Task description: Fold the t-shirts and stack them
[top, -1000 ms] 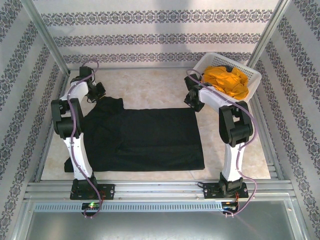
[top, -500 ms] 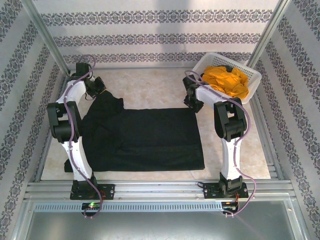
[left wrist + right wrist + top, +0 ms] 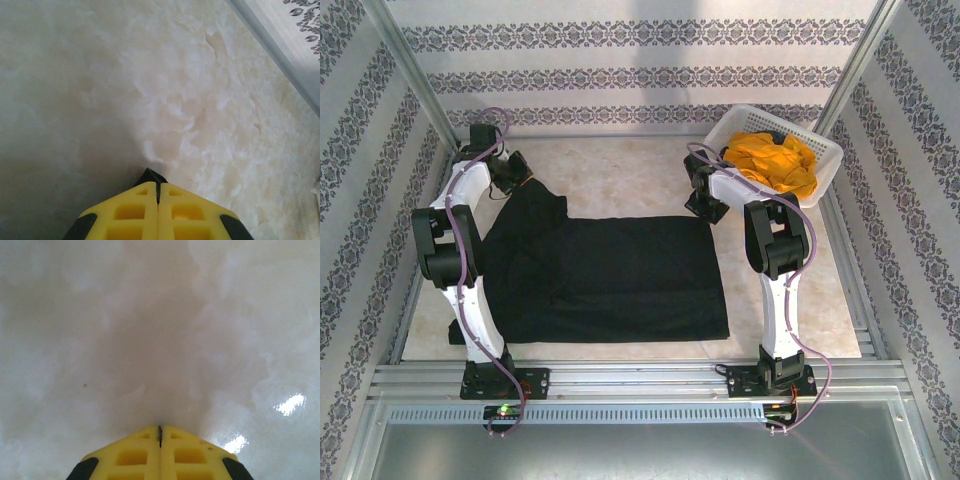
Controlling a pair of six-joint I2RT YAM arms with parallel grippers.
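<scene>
Both arms at the black t-shirt's (image 3: 610, 275) far corners; it lies flat, mid-table.
My left gripper (image 3: 158, 187) is pressed together with a black sliver of cloth nipped at the tips. My right gripper (image 3: 160, 430) is pressed together over bare table (image 3: 620, 170), glossy cream marble. The orange-yellow t-shirt (image 3: 775, 160) is heaped in the white basket (image 3: 825, 165), far right. The walls (image 3: 640, 75) are papered in patterned bands.
</scene>
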